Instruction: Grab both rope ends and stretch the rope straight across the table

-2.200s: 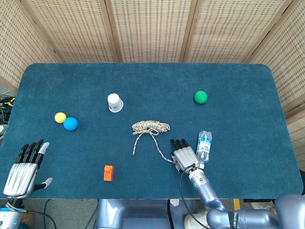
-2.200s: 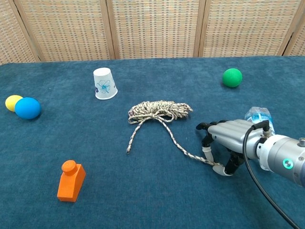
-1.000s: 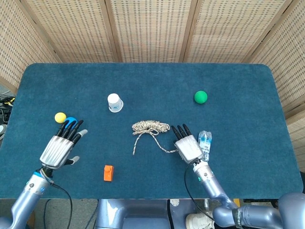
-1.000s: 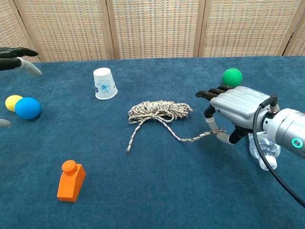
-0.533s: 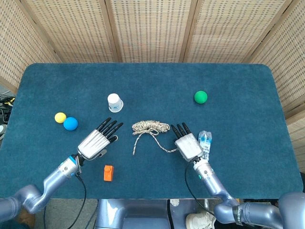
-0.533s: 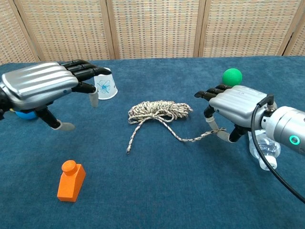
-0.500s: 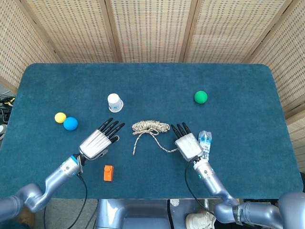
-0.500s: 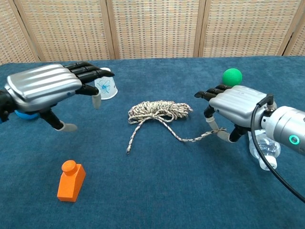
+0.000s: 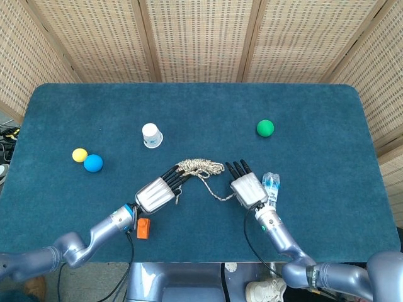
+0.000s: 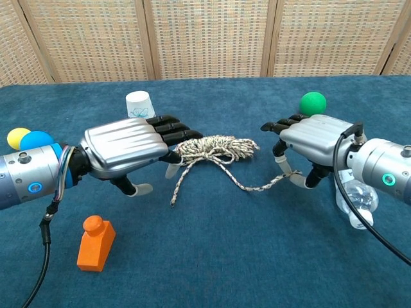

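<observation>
The speckled rope (image 9: 200, 166) (image 10: 215, 147) lies mid-table as a small coil with two tails. My right hand (image 9: 247, 189) (image 10: 314, 144) pinches the end of the right tail (image 10: 289, 175) between thumb and a finger, just above the cloth. The left tail (image 10: 180, 183) runs from the coil toward me and lies free. My left hand (image 9: 157, 192) (image 10: 128, 151) hovers palm down with its fingers stretched out, the fingertips (image 10: 186, 136) at the coil's left edge. It holds nothing, and its thumb hangs just left of the free tail.
A white paper cup (image 9: 152, 134) (image 10: 139, 104) stands behind my left hand. An orange block (image 9: 143, 228) (image 10: 95, 242) sits near the front edge under the left forearm. A water bottle (image 9: 270, 187) lies beside my right hand. Green ball (image 9: 265, 128), blue ball (image 9: 93, 163), yellow ball (image 9: 79, 155).
My left hand has swept right from the table's left side to the coil's edge. My right hand stays put with the rope end pinched.
</observation>
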`<state>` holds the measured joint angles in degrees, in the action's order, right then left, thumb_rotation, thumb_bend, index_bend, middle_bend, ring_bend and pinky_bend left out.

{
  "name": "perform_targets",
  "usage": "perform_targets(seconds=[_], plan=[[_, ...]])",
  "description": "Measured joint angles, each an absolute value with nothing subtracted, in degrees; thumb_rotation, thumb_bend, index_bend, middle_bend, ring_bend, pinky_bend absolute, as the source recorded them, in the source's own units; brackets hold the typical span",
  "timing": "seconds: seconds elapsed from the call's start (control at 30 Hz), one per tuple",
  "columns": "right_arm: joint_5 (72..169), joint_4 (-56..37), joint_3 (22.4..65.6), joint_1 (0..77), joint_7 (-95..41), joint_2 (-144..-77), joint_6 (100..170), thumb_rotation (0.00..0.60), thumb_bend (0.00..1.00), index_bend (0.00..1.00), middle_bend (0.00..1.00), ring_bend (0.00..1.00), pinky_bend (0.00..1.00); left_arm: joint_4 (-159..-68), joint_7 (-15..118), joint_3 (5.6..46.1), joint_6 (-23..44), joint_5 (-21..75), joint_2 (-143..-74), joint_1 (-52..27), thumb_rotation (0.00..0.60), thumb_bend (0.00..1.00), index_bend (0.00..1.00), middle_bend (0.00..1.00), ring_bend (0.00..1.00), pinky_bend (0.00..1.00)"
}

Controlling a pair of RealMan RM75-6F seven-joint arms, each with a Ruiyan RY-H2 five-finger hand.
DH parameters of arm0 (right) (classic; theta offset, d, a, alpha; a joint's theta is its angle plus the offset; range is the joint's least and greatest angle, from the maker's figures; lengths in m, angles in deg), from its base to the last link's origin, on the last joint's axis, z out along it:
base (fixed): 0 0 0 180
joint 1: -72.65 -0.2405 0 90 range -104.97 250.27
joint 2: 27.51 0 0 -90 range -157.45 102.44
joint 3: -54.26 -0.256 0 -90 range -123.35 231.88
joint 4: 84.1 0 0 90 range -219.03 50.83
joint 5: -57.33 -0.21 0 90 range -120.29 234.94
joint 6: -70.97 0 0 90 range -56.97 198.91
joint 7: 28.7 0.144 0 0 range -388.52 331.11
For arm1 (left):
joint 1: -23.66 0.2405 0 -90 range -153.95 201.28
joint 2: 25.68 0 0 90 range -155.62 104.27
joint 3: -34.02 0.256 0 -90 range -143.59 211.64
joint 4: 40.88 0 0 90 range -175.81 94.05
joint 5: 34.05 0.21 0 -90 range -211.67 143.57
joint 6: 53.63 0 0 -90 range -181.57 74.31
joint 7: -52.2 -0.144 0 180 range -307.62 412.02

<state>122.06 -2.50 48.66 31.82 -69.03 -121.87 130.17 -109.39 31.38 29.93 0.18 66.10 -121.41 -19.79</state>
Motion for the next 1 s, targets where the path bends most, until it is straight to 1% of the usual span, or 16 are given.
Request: perform_targets(seconds=[0.23, 0.53, 1.0], plan=[[122.0, -2.6, 48.6, 31.9, -68.9, -121.4, 130.1, 0.600, 0.48, 0.68, 0.00, 0.00, 0.00, -107.4, 29.4, 30.2, -1.6, 64.2, -123.4, -21.5, 0.600, 0.32, 0.47, 0.00, 0.00, 0.00], [121.9, -3.2, 48.4, 31.9, -68.0, -121.4, 129.8, 0.600, 0.48, 0.68, 0.00, 0.00, 0.00, -106.4, 28.4, 30.7, -2.2, 63.1, -125.1, -23.4, 0.600, 0.32, 0.47, 0.00, 0.00, 0.00], [121.9, -3.9, 48.2, 32.0, -67.3, -121.5, 129.5, 0.600, 0.48, 0.69, 0.00, 0.00, 0.00, -104.2, 27.8, 32.5, -2.8, 61.0, -127.3, -24.0, 0.600, 0.33, 0.47, 0.00, 0.00, 0.00]])
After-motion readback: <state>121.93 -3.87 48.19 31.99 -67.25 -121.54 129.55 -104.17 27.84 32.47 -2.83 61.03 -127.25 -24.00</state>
